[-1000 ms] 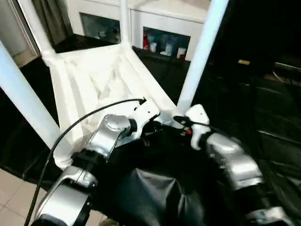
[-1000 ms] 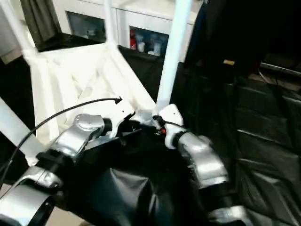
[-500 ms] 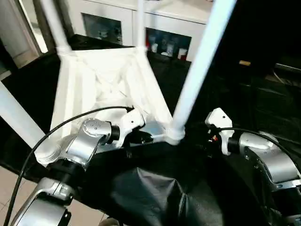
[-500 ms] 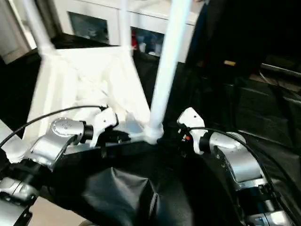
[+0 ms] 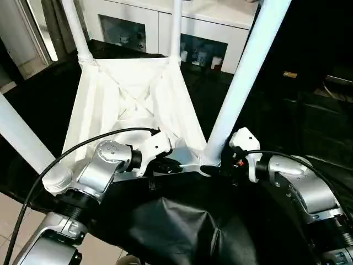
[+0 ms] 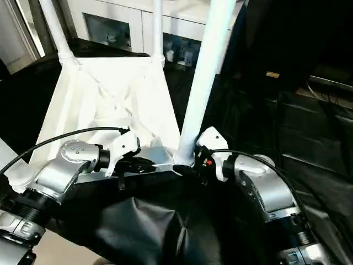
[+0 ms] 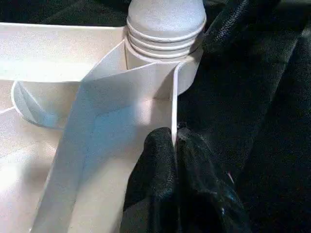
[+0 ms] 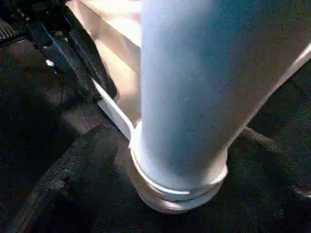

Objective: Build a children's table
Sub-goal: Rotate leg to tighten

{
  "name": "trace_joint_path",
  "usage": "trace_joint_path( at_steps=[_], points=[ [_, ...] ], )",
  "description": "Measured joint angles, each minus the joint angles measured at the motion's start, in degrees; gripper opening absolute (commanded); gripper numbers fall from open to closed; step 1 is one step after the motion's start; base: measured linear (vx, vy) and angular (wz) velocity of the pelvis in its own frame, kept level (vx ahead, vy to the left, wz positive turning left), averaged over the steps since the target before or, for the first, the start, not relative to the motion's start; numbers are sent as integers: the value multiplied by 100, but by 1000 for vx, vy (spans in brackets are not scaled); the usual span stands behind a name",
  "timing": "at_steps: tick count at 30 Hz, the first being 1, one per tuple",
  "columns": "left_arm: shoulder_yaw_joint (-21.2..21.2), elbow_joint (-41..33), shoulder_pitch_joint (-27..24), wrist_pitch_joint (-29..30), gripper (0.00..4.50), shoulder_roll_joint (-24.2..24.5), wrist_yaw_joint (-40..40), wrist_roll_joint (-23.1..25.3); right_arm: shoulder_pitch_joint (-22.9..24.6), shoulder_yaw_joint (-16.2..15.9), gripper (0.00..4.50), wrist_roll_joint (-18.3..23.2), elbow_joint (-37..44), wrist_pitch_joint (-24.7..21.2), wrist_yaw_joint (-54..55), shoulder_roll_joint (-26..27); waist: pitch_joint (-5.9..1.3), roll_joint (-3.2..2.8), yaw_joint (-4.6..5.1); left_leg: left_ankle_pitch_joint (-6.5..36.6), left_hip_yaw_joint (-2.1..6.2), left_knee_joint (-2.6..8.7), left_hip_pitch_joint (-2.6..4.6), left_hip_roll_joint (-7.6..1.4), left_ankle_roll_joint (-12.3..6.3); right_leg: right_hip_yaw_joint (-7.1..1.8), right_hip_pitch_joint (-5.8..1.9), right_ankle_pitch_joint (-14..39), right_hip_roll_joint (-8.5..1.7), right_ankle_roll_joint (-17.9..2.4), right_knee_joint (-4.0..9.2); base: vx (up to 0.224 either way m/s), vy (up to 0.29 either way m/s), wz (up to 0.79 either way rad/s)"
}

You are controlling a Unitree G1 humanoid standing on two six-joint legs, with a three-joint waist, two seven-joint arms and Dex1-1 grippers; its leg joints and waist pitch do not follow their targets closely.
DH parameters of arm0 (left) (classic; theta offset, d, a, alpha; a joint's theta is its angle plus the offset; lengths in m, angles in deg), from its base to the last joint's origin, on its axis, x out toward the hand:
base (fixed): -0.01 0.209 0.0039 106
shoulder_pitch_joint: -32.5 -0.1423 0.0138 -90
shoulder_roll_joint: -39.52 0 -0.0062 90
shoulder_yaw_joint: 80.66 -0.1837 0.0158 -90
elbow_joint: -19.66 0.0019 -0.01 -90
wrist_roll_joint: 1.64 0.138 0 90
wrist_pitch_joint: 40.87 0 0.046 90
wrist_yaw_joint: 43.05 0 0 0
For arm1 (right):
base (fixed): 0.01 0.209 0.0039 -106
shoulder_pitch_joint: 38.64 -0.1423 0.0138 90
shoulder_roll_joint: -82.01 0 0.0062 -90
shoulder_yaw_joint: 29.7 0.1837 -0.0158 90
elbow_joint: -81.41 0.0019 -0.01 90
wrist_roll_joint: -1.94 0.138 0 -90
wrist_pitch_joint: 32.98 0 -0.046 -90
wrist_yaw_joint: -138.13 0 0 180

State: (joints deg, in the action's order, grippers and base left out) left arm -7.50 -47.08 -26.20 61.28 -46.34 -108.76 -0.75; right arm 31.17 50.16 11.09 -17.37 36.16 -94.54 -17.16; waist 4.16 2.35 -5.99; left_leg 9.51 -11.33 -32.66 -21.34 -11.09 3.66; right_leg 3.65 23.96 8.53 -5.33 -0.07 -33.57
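Note:
The children's table lies upside down; its white tabletop (image 5: 132, 105) shows the ribbed underside. Tubular legs stand in the corner sockets: the near right leg (image 5: 242, 77), the near left leg (image 5: 22, 132) and two far ones (image 5: 176, 27). My left gripper (image 5: 168, 164) is shut on the tabletop's thin near rim (image 7: 174, 121), just beside the near right socket (image 7: 165, 43). My right gripper (image 5: 219, 167) is open at the foot of the near right leg (image 8: 194, 87), with a finger (image 8: 63, 165) on either side of it.
Black cloth (image 5: 182, 232) covers the surface under the table and hangs toward me. A white glass-door cabinet (image 5: 204, 33) stands behind. A black cable (image 5: 66, 160) arcs over my left forearm. Tiled floor (image 5: 11, 215) shows at lower left.
The right gripper, off to the right of the near right leg half a second ago, has come in to the leg's foot. The left gripper keeps its hold. The camera has shifted.

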Motion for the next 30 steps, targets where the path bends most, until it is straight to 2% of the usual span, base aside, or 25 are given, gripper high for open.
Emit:
trace_joint_path(
  at_steps=[9, 10, 19, 21, 24, 28, 30],
  points=[
    [1, -1, -8, 8, 0, 16, -53, 0, 0, 19, 298, -2, -35, 0, 17, 10, 0, 0, -3, 0, 0, -1, 1, 0, 0, 0, -1, 0, 0, 0, -1, 0, 0, 0],
    [0, -1, -8, 9, 0, 17, -55, 0, 0, 19, 277, -2, -35, 0, 17, 11, 0, 0, -4, 0, 0, -1, 1, 0, 0, 0, -1, 0, 0, 0, -2, 0, 0, 0],
    [22, 6, -8, 44, 0, 43, -48, -3, 0, 47, 264, -4, -105, 39, 118, 139, 1, 2, 14, 0, 0, -2, 3, 0, 0, 0, -1, 0, 0, 0, -6, 0, 0, 0],
    [43, 66, 9, 56, 0, 17, 144, 13, -6, 131, 264, -12, -284, 124, 432, 373, 2, 7, 36, 0, 1, -8, 10, 0, 1, -2, -3, 0, 0, 0, -21, 0, 0, 0],
    [92, 364, 205, 169, 0, -282, 722, 152, -140, 361, 263, -82, -695, 231, 1294, 837, 5, 12, 113, 0, 2, -27, 17, 0, 2, -6, 0, 17, 0, 28, -44, 0, 0, 0],
    [146, 1088, 657, 320, 0, -973, 1895, 403, -463, 813, 263, -248, -1358, 345, 3079, 1788, 6, 13, 161, 0, 13, -26, 26, 3, 3, 0, -5, 20, -2, 33, -39, 0, 0, 0],
    [145, 1329, 808, 377, 0, -1258, 2315, 509, -586, 924, 263, -352, -1557, 395, 3657, 2013, 6, 13, 161, 0, 17, -26, 25, 6, 3, 0, -8, 20, -2, 34, -29, 0, 0, 0]
  ],
)
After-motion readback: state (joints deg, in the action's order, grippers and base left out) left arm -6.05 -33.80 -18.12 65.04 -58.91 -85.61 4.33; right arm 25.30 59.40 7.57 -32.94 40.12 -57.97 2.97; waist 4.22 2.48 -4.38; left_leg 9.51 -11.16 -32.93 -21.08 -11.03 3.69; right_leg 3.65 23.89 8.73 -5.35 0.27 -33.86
